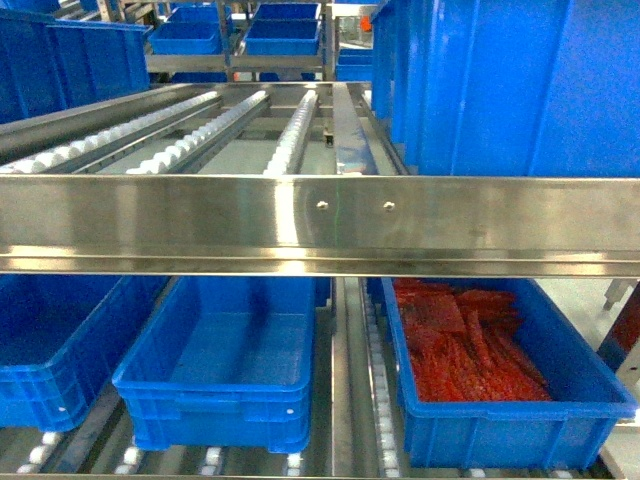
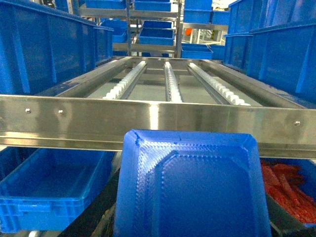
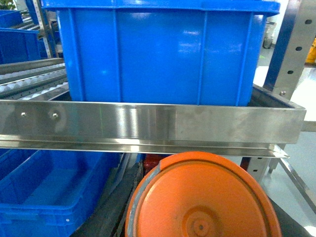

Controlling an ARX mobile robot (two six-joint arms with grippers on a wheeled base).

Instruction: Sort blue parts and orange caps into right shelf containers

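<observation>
Head view: I see neither gripper; a steel rail [image 1: 320,222] crosses above blue bins [image 1: 220,375]. Left wrist: a blue part [image 2: 190,190] fills the bottom edge, the fingers hidden, grip unclear. Right wrist: an orange cap [image 3: 202,197] likewise, under the rail's lip.

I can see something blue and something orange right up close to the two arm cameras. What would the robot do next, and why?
Probably lift the right arm so the orange cap rises over the steel rail towards the big blue bin on the upper shelf. The cap fills the bottom of the right wrist view below the rail, seemingly held, though the jaws are hidden. The blue part sits likewise at the left wrist.
</observation>
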